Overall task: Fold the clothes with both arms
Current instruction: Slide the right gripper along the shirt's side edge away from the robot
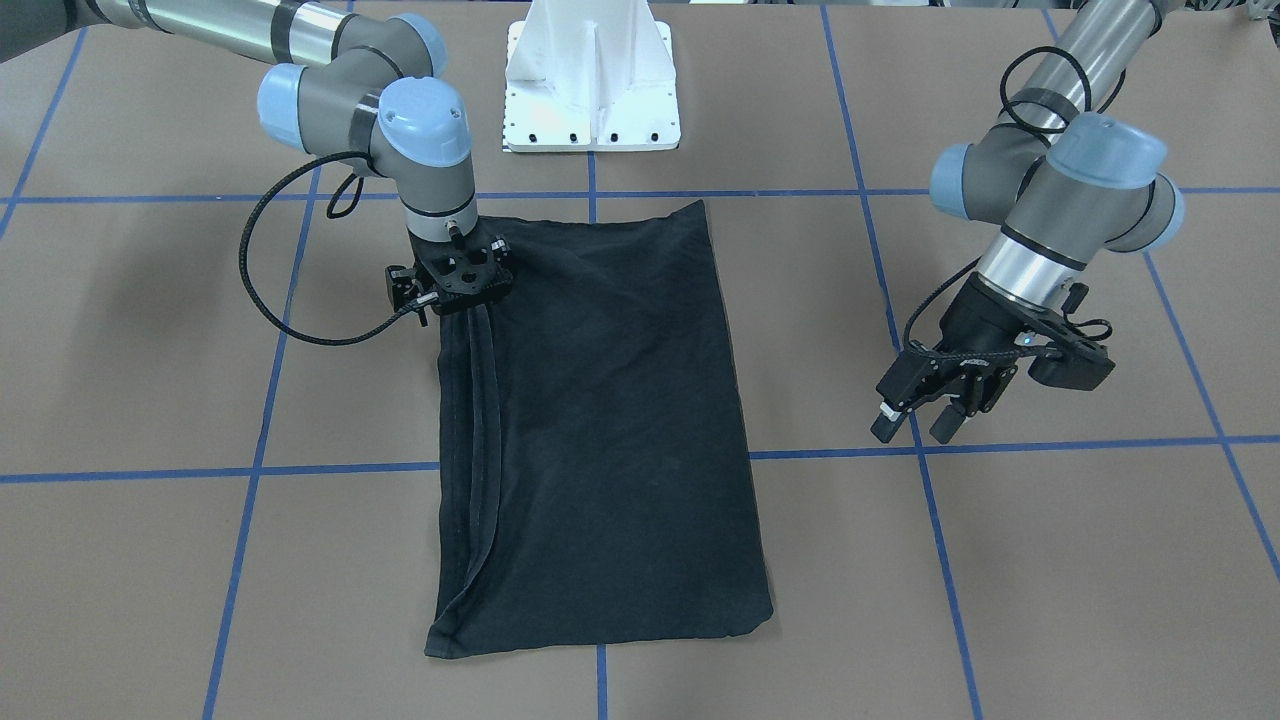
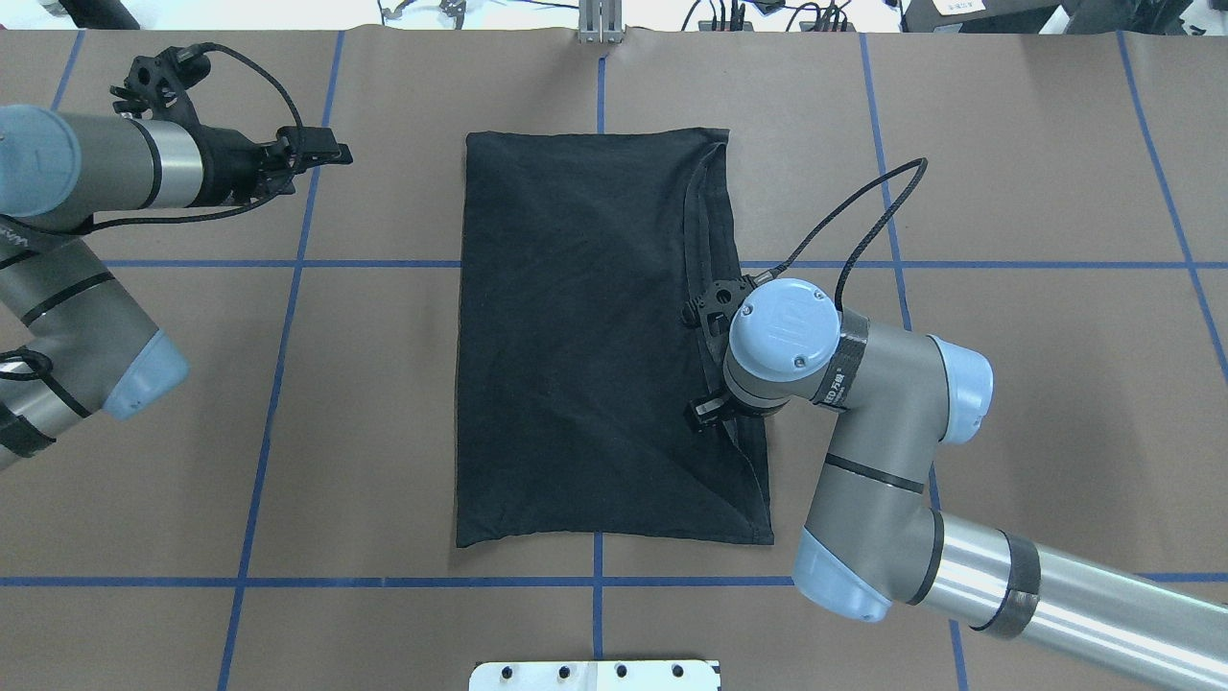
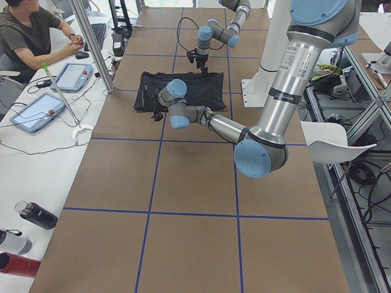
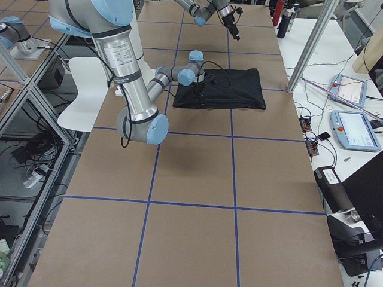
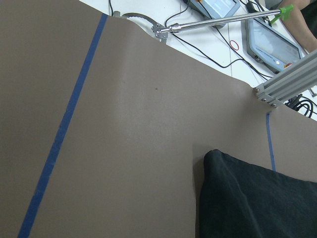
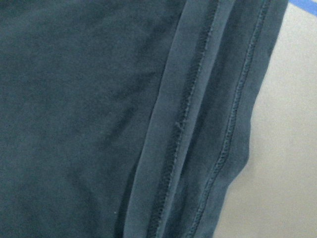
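Two robot arms reach over a brown table [image 2: 1007,144]. Seen from above, the left gripper [image 2: 334,151] hovers over bare table at ten o'clock from the shirt, touching nothing, its fingers wide open. At centre lies the black T-shirt [image 2: 576,336], already folded into a tall rectangle, with no sleeves sticking out. The right gripper [image 1: 462,300] is down on the shirt's three o'clock edge, where stitched hems stack. A crosswise fold probably remains. The wrist hides the right fingers, so whether they pinch cloth cannot be told. No print shows.
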You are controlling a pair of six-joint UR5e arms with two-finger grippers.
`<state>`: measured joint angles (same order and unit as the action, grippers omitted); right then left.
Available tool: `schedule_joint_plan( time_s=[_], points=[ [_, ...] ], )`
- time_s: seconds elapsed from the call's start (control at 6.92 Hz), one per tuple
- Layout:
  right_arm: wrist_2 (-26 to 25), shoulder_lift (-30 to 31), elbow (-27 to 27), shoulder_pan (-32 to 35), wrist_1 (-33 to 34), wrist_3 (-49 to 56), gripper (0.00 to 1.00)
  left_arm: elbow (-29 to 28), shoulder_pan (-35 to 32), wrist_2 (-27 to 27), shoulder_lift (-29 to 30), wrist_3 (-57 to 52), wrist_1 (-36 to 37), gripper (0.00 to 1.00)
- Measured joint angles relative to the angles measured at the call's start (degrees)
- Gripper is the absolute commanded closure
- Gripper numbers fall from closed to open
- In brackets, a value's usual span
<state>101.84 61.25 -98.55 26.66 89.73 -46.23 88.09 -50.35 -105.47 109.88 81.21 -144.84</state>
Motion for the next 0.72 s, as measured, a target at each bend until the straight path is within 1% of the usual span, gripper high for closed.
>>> schedule_joint_plan(
  time_s=[0.72],
  points=[
    [0.50,0.49,0.72,0.24,0.20,0.22,0.00,-0.02,0.08,0.00,0.14,0.00,0.00,0.00]
  ],
)
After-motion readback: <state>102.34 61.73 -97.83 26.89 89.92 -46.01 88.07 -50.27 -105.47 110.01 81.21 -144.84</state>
